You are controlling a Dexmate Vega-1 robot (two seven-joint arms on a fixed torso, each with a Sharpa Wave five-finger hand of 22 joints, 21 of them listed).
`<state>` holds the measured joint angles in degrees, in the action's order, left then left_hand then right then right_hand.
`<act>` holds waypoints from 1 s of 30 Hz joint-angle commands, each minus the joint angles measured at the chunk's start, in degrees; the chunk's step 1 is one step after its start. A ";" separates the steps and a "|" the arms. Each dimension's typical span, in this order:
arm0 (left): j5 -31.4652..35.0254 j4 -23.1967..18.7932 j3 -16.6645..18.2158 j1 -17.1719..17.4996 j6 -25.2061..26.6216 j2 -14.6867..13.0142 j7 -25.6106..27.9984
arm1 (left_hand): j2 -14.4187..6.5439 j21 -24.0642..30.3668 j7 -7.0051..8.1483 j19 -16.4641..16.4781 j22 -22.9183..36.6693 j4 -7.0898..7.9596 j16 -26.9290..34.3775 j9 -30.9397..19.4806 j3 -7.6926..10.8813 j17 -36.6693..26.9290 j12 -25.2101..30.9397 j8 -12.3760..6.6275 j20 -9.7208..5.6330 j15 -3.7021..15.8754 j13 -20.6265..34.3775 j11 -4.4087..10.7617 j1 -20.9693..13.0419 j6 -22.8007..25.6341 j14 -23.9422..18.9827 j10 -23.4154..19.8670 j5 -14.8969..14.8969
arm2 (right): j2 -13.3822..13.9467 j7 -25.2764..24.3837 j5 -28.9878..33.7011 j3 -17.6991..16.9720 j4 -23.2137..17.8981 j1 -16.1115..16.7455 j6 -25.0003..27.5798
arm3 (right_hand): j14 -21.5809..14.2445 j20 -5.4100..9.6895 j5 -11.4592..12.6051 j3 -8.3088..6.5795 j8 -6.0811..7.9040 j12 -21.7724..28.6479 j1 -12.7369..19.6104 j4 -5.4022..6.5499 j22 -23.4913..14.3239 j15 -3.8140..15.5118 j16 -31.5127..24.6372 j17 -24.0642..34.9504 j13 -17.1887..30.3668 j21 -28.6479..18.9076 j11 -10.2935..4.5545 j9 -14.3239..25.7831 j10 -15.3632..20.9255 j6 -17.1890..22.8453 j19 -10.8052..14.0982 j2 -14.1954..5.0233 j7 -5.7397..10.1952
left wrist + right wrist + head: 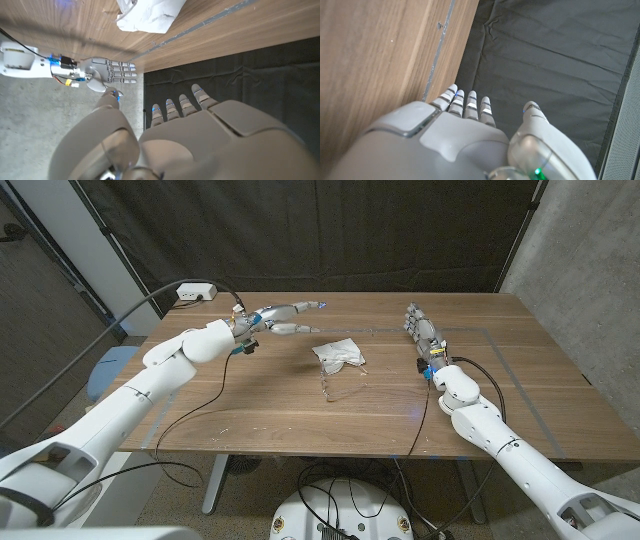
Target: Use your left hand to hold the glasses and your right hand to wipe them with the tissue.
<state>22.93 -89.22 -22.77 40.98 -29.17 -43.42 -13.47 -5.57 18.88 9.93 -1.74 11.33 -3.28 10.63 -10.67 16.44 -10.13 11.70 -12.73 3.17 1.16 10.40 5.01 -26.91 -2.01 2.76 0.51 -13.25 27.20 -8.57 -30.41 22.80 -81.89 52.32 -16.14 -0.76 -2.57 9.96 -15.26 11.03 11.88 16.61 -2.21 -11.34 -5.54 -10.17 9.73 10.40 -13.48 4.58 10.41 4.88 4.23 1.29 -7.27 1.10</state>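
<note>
The left robot hand (285,318) reaches over the far left of the table (250,395), fingers extended, holding nothing. The right robot hand (421,330) stands spread, empty. A tissue (337,353) lies mid-table, touching clear glasses (343,383).

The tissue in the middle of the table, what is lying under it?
The tissue lies on clear glasses, whose frame pokes out toward the table's near side. The covered part cannot be seen.
</note>
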 commanded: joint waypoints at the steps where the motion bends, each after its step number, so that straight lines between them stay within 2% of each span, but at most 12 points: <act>1: 7.22 -5.62 -1.80 -0.10 -4.21 -7.27 2.67 | -0.07 0.32 0.37 0.57 0.16 -0.81 0.20 -0.08 0.32 -0.02 0.29 -0.28 -0.03 0.99 0.14 0.71 -0.94 1.22 -0.05 -0.57 -0.05 | -1.03 -1.53 1.19 0.89 -0.70 0.71 -0.58 | -0.05 -0.39 0.25 -0.15 0.27 0.36 0.46 -0.50 -0.12 -0.50 -0.28 0.14 0.09 -0.08 -0.13 0.18 0.60 0.40 -0.08 -0.10 0.00; 4: 7.73 -6.50 -2.29 -0.56 -4.54 -8.44 2.13 | 0.17 0.37 0.35 0.76 0.16 -1.25 0.21 -0.09 0.39 -0.03 0.40 -0.59 -0.06 1.20 0.15 0.89 -1.47 2.17 -0.25 -1.09 -0.11 | -1.37 -1.60 1.46 1.15 -0.30 0.62 -0.91 | -0.06 -0.43 0.25 -0.15 0.27 0.35 0.46 -0.52 -0.12 -0.52 -0.28 0.14 0.09 -0.06 -0.09 0.19 0.62 0.46 -0.11 -0.11 0.06; 5: 7.93 -6.74 -2.48 -0.79 -4.80 -8.78 2.01 | 0.44 0.37 -0.05 0.86 0.15 -1.74 0.24 -0.11 0.46 -0.03 0.37 -0.81 -0.09 1.31 0.16 1.17 -2.06 2.89 -0.51 -1.26 -0.18 | -1.47 -1.67 1.49 1.20 -0.27 0.63 -0.93 | -0.06 -0.42 0.25 -0.15 0.27 0.35 0.46 -0.53 -0.12 -0.51 -0.27 0.14 0.09 -0.05 -0.07 0.19 0.63 0.46 -0.11 -0.11 0.05; 7: 9.10 -7.53 -2.88 -1.34 -5.23 -9.55 1.83 | 0.71 0.45 0.12 1.18 0.12 -2.58 0.35 -0.14 0.71 -0.02 0.56 -1.12 -0.38 1.72 0.18 1.72 -3.19 3.92 -1.06 -2.14 -0.32 | -1.64 -1.90 1.56 1.30 -0.33 0.74 -0.92 | -0.06 -0.40 0.25 -0.15 0.26 0.34 0.45 -0.54 -0.13 -0.52 -0.27 0.14 0.09 -0.05 0.01 0.19 0.63 0.49 -0.10 -0.11 0.01; 8: 9.90 -8.00 -3.11 -1.68 -5.45 -9.94 1.71 | 0.74 0.51 0.35 1.43 0.11 -3.19 0.32 -0.15 0.98 -0.02 0.57 -1.28 -0.47 1.89 0.20 2.44 -4.12 4.45 -1.22 -2.47 -0.45 | -1.69 -1.94 1.74 1.38 -0.26 0.79 -1.13 | -0.09 -0.42 0.25 -0.15 0.26 0.34 0.45 -0.54 -0.13 -0.52 -0.28 0.14 0.09 -0.04 0.02 0.19 0.63 0.48 -0.13 -0.11 -0.02; 10: 12.41 -9.16 -3.44 -2.26 -5.98 -10.70 2.19 | 0.42 0.51 1.09 1.59 0.08 -4.35 0.27 -0.19 1.76 -0.02 0.51 -1.34 -0.62 2.20 0.22 2.91 -6.14 4.83 -1.43 -2.85 -0.68 | -1.77 -2.27 1.69 1.40 -0.58 1.02 -0.89 | -0.10 -0.39 0.25 -0.15 0.24 0.33 0.44 -0.55 -0.13 -0.49 -0.28 0.14 0.09 -0.03 -0.03 0.19 0.62 0.48 -0.13 -0.12 0.03; 11: 13.96 -9.85 -3.57 -2.53 -6.21 -11.09 2.54 | 0.26 0.49 1.78 1.76 0.04 -5.76 0.17 -0.27 2.69 -0.03 0.43 -1.51 -0.76 2.56 0.25 3.67 -8.79 5.48 -1.56 -3.32 -0.95 | -1.68 -2.19 1.93 1.50 -0.56 1.08 -1.10 | -0.07 -0.38 0.25 -0.14 0.24 0.33 0.43 -0.56 -0.14 -0.48 -0.26 0.15 0.09 -0.03 0.03 0.19 0.65 0.49 -0.14 -0.12 0.05; 13: 16.62 -11.12 -3.80 -3.00 -6.54 -11.71 3.13 | 0.28 0.49 2.36 1.93 0.01 -6.66 0.11 -0.31 3.44 -0.04 0.35 -1.62 -0.87 2.84 0.28 4.40 -11.09 5.96 -1.65 -3.64 -1.16 | -1.79 -2.57 1.89 1.43 -0.89 1.41 -1.10 | -0.09 -0.42 0.24 -0.14 0.23 0.33 0.42 -0.56 -0.14 -0.48 -0.26 0.15 0.09 -0.02 0.03 0.19 0.65 0.49 -0.13 -0.11 0.03; 18: 18.98 -12.48 -5.26 -5.39 -7.72 -12.50 1.08 | 1.59 0.36 2.58 1.87 -0.03 -7.21 -0.08 -0.36 3.58 -0.06 -0.07 -1.19 -1.22 2.89 0.31 4.87 -13.22 5.13 -1.31 -3.12 -1.27 | -1.67 -3.41 2.04 1.34 -1.77 2.13 -0.76 | -0.16 -0.44 0.23 -0.11 0.21 0.32 0.37 -0.57 -0.15 -0.51 -0.28 0.16 0.09 -0.01 -0.02 0.19 0.67 0.53 -0.12 -0.10 0.00; 19: 19.05 -12.42 -5.79 -6.12 -8.22 -12.50 0.31 | 2.30 0.27 2.57 1.74 -0.04 -7.23 -0.17 -0.37 3.44 -0.07 -0.19 -0.86 -1.29 2.85 0.33 4.71 -13.80 4.40 -1.05 -2.91 -1.29 | -1.64 -3.61 2.12 1.34 -1.94 2.31 -0.73 | -0.15 -0.41 0.22 -0.10 0.20 0.31 0.36 -0.57 -0.15 -0.55 -0.28 0.16 0.09 -0.02 -0.12 0.19 0.67 0.53 -0.10 -0.10 0.00; 28: 21.45 -11.82 -10.61 -13.56 -12.50 -11.61 -7.38 | 4.31 0.22 2.47 1.89 -0.04 -7.17 -0.21 -0.45 2.90 -0.11 -0.05 -0.89 -1.62 2.47 0.36 4.51 -15.26 4.54 -0.65 -3.46 -1.48 | -2.02 -4.38 2.13 1.39 -1.84 3.16 -0.90 | -0.18 -0.44 0.19 -0.03 0.18 0.31 0.19 -0.51 -0.17 -0.54 -0.28 0.19 0.09 0.00 -0.12 0.20 0.73 0.61 -0.10 -0.11 -0.02; 30: 21.99 -11.60 -11.44 -14.90 -13.50 -11.37 -8.47 | 4.93 0.23 2.47 1.97 -0.03 -7.13 -0.10 -0.49 2.77 -0.12 0.08 -1.09 -1.58 2.59 0.38 5.10 -15.94 5.02 -0.85 -3.95 -1.61 | -2.05 -4.37 2.28 1.46 -1.61 3.24 -1.16 | -0.17 -0.41 0.18 0.00 0.18 0.30 0.13 -0.48 -0.18 -0.49 -0.28 0.20 0.09 0.00 -0.09 0.20 0.72 0.62 -0.11 -0.10 0.01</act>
<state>40.94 -100.32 -29.25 33.87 -38.47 -54.78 -15.90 -1.38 19.07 12.16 0.12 11.18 -10.39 10.63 -10.92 19.64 -10.14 11.31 -13.49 1.72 1.83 10.54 9.49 -42.49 2.44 1.43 -2.69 -14.42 25.57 -11.85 -28.36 24.15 -83.53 54.65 -16.96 -0.75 -2.56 9.96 -15.34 11.03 11.88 16.61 -2.61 -11.33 -5.53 -10.17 9.72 10.40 -13.48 4.58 10.52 4.87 4.30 1.29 -7.26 1.02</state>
